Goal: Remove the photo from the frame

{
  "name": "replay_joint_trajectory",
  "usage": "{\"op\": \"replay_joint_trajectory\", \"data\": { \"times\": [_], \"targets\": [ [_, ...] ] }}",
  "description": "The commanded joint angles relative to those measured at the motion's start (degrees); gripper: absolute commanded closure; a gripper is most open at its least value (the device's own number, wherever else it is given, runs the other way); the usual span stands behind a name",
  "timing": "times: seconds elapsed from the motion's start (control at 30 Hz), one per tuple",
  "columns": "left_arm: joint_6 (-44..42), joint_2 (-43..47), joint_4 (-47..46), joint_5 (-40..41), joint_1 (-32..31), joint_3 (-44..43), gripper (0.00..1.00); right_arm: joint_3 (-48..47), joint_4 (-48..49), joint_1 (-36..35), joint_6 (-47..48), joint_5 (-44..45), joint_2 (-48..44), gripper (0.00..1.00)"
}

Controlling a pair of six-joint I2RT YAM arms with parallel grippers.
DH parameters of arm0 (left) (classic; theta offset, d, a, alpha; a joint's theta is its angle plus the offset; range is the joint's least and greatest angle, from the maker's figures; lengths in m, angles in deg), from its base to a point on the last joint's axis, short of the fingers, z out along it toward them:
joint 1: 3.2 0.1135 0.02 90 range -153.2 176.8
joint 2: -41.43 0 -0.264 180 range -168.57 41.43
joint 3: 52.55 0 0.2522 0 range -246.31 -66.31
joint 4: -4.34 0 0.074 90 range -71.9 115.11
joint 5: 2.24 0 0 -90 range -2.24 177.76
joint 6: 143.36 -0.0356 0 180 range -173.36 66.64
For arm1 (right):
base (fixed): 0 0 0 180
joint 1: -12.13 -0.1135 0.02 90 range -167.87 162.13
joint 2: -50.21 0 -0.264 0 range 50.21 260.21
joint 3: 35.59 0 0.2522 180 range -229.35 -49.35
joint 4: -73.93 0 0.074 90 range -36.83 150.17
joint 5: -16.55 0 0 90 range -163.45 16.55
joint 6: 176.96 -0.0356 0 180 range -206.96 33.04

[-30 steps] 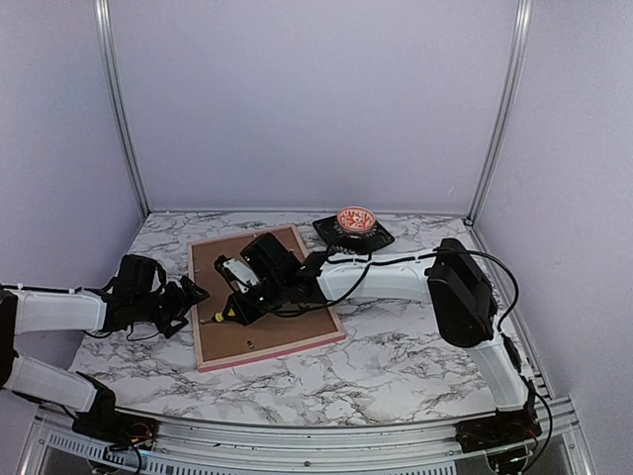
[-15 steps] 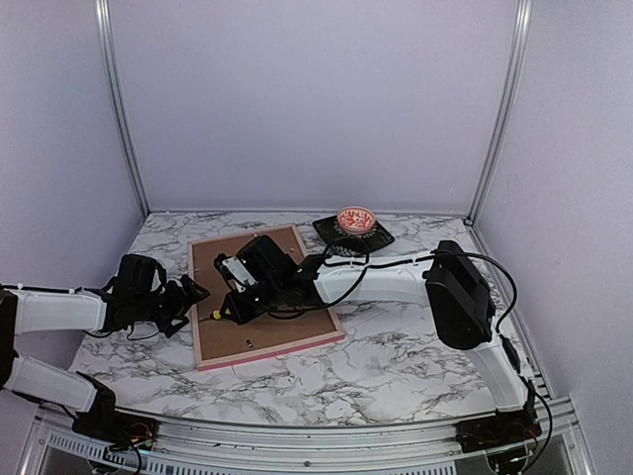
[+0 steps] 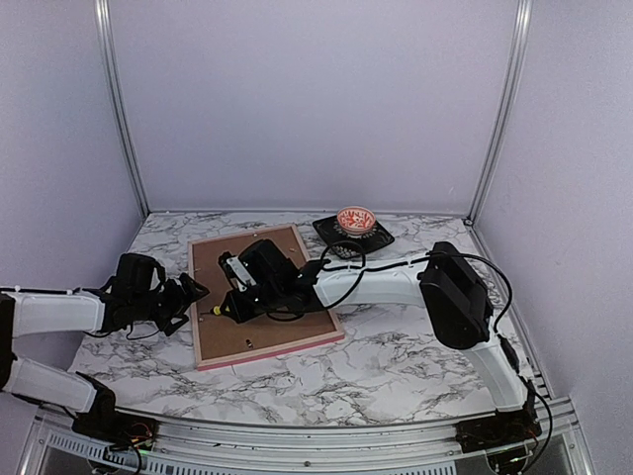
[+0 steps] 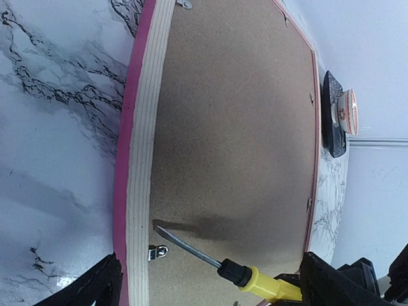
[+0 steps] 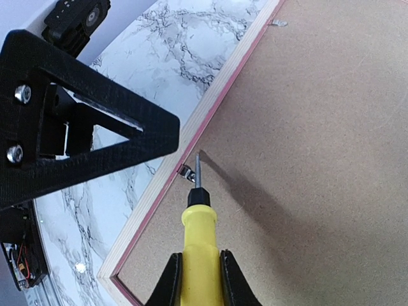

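Observation:
The pink-bordered frame (image 3: 272, 351) lies face down on the table, its brown backing board (image 3: 259, 334) up. The photo is hidden under the board. My right gripper (image 3: 237, 305) is shut on a yellow-handled screwdriver (image 5: 201, 236). Its blade tip rests on the board by the frame's left edge (image 5: 191, 137), beside a small metal clip (image 5: 185, 171). My left gripper (image 3: 193, 295) is open and empty just off that edge. In the left wrist view the screwdriver (image 4: 261, 285) and the clip (image 4: 158, 252) lie between its fingers (image 4: 105, 284).
A red patterned bowl (image 3: 354, 220) on a black dish stands at the back, right of the frame; it also shows in the left wrist view (image 4: 344, 111). Another clip (image 5: 278, 23) sits further along the frame's edge. Purple walls close in the table.
My right gripper has shifted slightly back and left over the board with the screwdriver. The left arm has not visibly moved.

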Motion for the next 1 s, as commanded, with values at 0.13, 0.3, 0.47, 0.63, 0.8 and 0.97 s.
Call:
{"op": "replay_joint_trajectory", "data": {
  "times": [0.13, 0.3, 0.47, 0.63, 0.8, 0.97],
  "targets": [
    [-3.4, -1.5, 5.0, 3.0, 0.4, -4.6, 0.01, 4.5, 2.6, -0.3, 0.0, 0.8, -5.5, 1.0],
    [-8.4, -4.8, 12.4, 10.5, 1.2, -10.2, 0.05, 8.0, 3.9, -0.7, -0.1, 1.3, -8.1, 1.0],
    [-12.0, -10.0, 15.4, 13.5, 2.2, -14.3, 0.29, 11.4, 5.5, -0.7, 0.0, 2.7, -11.8, 1.0],
    [-15.0, -16.4, 16.3, 15.4, 2.5, -18.2, 0.44, 14.0, 6.2, -0.7, 0.9, 3.5, -14.7, 1.0],
    [-16.0, -19.7, 16.9, 16.7, 2.6, -20.1, 0.58, 17.3, 8.1, -0.7, 1.1, 4.1, -17.8, 1.0],
    [-15.9, -21.1, 16.6, 15.7, 2.5, -20.5, 0.67, 20.0, 9.0, -0.7, 1.5, 4.6, -19.9, 1.0]
  ]
}}
